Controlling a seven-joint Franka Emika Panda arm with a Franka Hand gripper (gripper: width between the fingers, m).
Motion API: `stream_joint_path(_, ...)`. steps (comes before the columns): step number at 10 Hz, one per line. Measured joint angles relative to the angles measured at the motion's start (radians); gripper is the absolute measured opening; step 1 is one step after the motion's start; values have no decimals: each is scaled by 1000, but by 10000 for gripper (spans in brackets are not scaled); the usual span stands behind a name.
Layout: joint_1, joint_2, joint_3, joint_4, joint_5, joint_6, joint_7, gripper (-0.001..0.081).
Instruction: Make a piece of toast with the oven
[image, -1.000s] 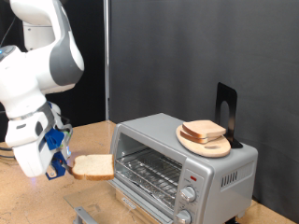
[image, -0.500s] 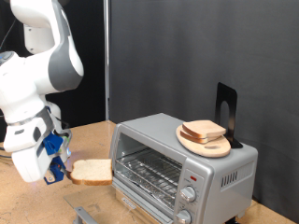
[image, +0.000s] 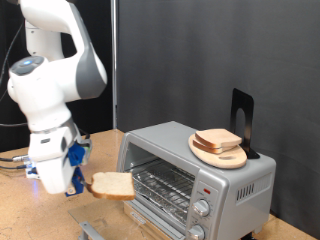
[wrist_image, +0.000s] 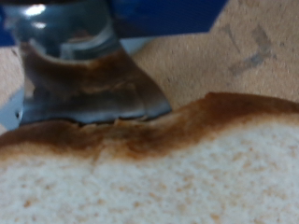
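Note:
My gripper is shut on the piece of toast, a pale slice with a tan-brown crust, and holds it level in the air just off the oven's open front, on the exterior view's left. The oven is a silver-grey box with its door down, a wire rack inside, two round knobs and a red light. In the wrist view the toast fills most of the picture, with one finger over its crust edge.
A round wooden plate with two stacked bread slices sits on top of the oven. A black stand rises behind it. A wooden tabletop lies under the arm; a dark curtain hangs behind.
The arm has moved toward the exterior view's right and carried the toast closer to the oven's open front; the toast has also dropped slightly.

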Motion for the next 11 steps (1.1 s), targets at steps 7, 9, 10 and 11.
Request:
stream_joint_path(7,49,-4,93,-51,-51,75,126,325)
stream_joint_path(9,62,-9,121,-74,-60,109,149,325)
stream_joint_path(10,71,-15,135,-91,-60,132,153,325)
stream_joint_path(11,78,-20,149,-107,-61,153,163,325)
